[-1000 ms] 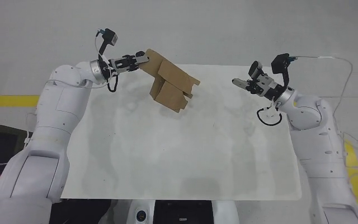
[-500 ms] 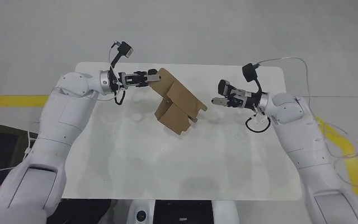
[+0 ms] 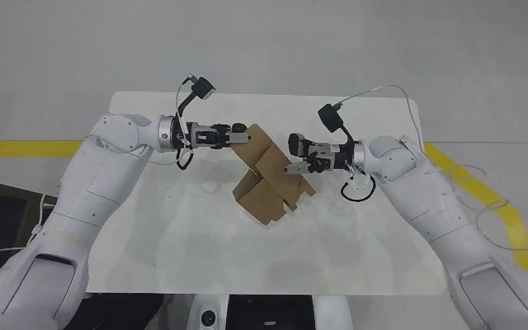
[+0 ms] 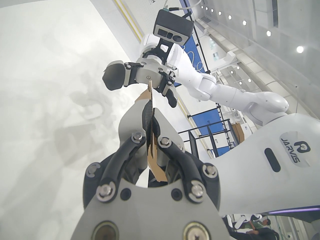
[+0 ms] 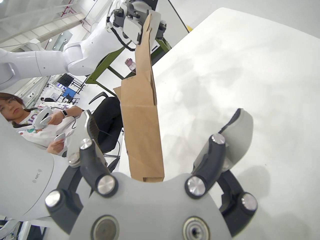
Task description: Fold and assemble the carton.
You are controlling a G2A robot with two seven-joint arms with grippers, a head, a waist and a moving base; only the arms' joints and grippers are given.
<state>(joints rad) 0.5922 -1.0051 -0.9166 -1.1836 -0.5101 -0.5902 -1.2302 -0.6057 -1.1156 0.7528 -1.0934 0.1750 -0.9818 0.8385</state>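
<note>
- A white table (image 3: 206,247) with rounded corners fills the middle of the top view. Its surface is smooth and faintly mottled.
- A brown cardboard carton (image 3: 268,177) is held over the middle of the table, slightly toward the far side. It is still largely flat, with several panels and flaps folded at angles to one another. Its lowest corner points toward the robot, and a soft shadow lies on the table beneath it. Whether that corner touches the table cannot be told.
- The right gripper (image 3: 293,155) is at the carton's right-hand edge with its fingers spread wide. In the right wrist view, a long panel of the carton (image 5: 141,126) runs up between the two parted fingers of this gripper (image 5: 163,126). Contact with either finger cannot be made out.
- The left gripper (image 3: 239,139) is at the carton's far upper edge, a little farther from the robot. In the left wrist view, this gripper (image 4: 149,116) has its fingers pressed together, pinching a thin cardboard edge of the carton (image 4: 153,161).
- Beyond the table lies a pale grey floor (image 3: 264,41), crossed by a yellow line (image 3: 25,148).
</note>
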